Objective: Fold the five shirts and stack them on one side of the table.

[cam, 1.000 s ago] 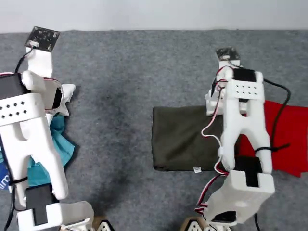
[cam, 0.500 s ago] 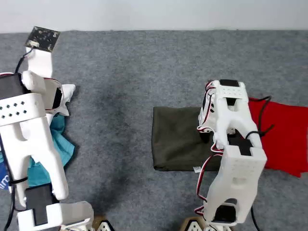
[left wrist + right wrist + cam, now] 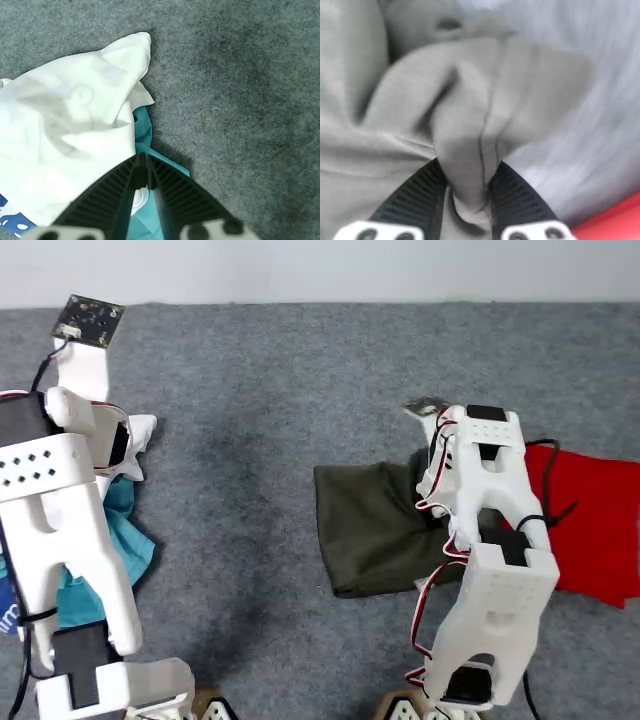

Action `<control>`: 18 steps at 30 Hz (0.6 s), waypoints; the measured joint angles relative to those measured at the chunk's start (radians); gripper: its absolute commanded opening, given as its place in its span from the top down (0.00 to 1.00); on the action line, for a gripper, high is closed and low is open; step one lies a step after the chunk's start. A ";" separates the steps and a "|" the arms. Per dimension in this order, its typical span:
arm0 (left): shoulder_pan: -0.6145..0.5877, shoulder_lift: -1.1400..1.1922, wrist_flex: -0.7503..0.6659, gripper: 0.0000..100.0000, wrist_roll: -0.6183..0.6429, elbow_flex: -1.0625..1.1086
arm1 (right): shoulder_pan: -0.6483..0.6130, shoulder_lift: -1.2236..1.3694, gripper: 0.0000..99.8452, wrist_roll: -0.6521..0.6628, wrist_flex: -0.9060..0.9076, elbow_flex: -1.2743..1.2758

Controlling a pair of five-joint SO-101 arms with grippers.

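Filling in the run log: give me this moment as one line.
right pincer: shut on olive shirt, bunched | left pincer: shut, above white shirt | red shirt: lying flat

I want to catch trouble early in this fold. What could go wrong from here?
1. The right end effector pinches just a small bunch of the olive shirt, so the cloth may slip free.
2. The olive shirt lies crumpled near the grip, so the fold may come out uneven.
3. The red shirt lies close beside it; dragging might rumple it.

black fingers (image 3: 422,195) pinching bunched olive shirt (image 3: 470,130), red shirt (image 3: 615,222) beside
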 measured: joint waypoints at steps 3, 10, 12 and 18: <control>0.000 0.000 0.006 0.99 0.000 0.000 | -0.026 0.003 0.99 0.227 -0.043 -0.080; 0.000 0.000 0.008 0.99 0.000 0.000 | -0.118 0.046 0.99 0.551 -0.235 -0.175; 0.000 0.000 0.008 0.99 0.000 0.000 | -0.127 0.078 0.98 0.578 -0.285 -0.175; 0.000 0.000 0.009 0.99 0.000 0.000 | -0.127 0.080 0.77 0.549 -0.295 -0.186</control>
